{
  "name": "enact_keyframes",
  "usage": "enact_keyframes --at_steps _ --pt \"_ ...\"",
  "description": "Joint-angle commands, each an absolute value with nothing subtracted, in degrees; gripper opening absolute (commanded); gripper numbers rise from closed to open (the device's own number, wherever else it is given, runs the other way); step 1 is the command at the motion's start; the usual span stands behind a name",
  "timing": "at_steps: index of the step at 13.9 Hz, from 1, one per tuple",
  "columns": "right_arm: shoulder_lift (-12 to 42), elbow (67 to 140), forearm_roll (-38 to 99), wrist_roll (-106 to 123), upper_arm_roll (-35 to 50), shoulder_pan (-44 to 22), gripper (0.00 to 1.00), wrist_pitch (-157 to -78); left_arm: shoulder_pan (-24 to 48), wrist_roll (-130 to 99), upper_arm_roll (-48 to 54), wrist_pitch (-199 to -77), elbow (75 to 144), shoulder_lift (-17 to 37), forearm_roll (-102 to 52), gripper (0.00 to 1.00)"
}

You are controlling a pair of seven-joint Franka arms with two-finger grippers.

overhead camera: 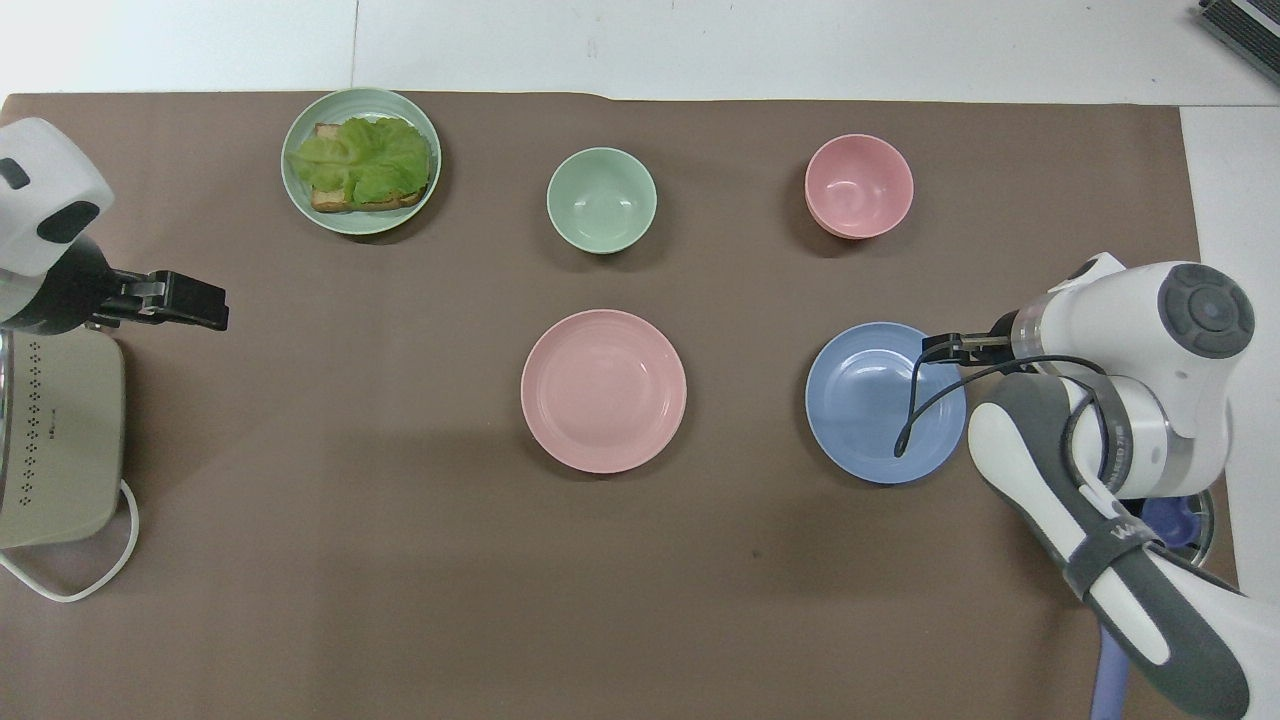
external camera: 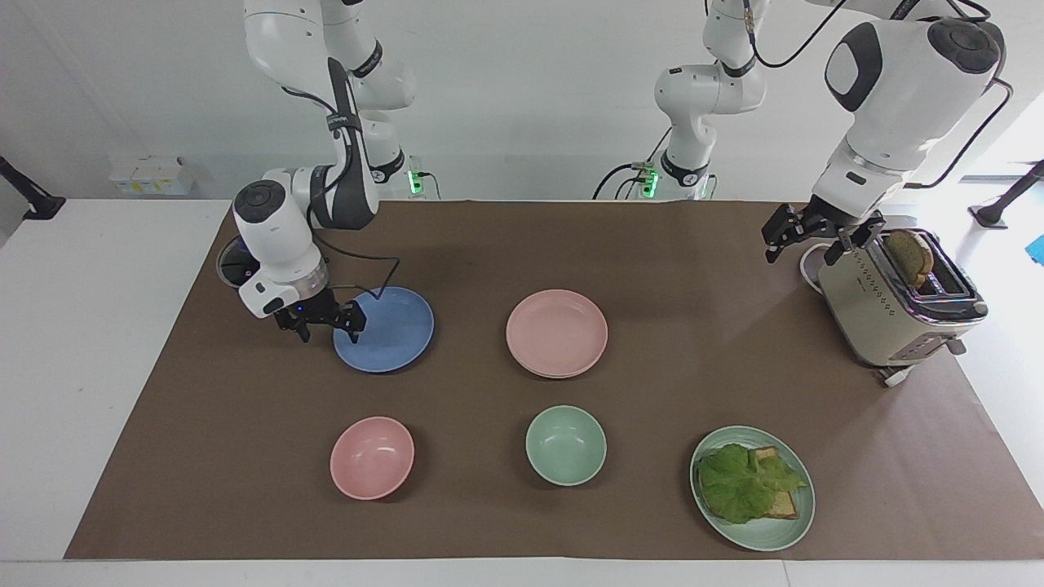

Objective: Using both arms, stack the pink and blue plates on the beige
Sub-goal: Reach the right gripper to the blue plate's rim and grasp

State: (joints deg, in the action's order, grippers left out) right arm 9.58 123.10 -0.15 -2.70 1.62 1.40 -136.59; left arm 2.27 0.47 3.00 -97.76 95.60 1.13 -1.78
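Facing view: the right gripper (external camera: 329, 323), jaws open, is above the rim of the matte blue plate (external camera: 390, 330) at the right arm's end. The pink plate (external camera: 556, 331) sits on the beige plate (external camera: 545, 372), of which only a pale edge shows beneath. The left gripper (external camera: 807, 236) waits open over the glossy cream toaster (external camera: 885, 314).

Overhead view: the round, shallow blue plate (overhead camera: 870, 410) and pink plate (overhead camera: 603, 390) lie side by side on the brown mat (overhead camera: 400, 560). The right gripper (overhead camera: 948, 346) is over the blue rim; the left gripper (overhead camera: 190, 302) hovers, its fingers' state unclear here.
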Motion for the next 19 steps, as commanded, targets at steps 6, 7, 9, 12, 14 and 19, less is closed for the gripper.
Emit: enact_keyframes --at_steps 6,7,9,12,14,19 --pt "10.8 126.8 1.7 1.0 1.8 1.8 0.96 -142.1 1.8 0.9 3.3 -96.6 94.6 1.6 -0.9 1.0" --pt "10.5 127.3 1.7 2.1 1.9 1.8 0.96 -141.9 1.8 0.9 3.3 -96.6 94.6 1.6 -0.9 1.0" --pt "10.3 127.4 1.8 5.0 1.9 2.1 0.96 -139.4 1.8 0.9 3.3 -96.5 94.6 1.6 -0.9 1.0" --pt "10.0 126.7 6.8 9.2 1.8 2.3 0.84 -135.1 1.8 0.9 3.3 -96.5 94.6 1.6 -0.9 1.0" --pt "10.1 126.0 7.8 10.7 1.7 2.4 0.65 -134.1 1.8 0.9 3.3 -96.5 94.6 1.6 -0.9 1.0" --pt "10.3 125.4 8.1 13.0 1.7 4.3 0.01 -134.1 1.8 0.9 3.3 -96.6 94.6 1.6 -0.9 1.0"
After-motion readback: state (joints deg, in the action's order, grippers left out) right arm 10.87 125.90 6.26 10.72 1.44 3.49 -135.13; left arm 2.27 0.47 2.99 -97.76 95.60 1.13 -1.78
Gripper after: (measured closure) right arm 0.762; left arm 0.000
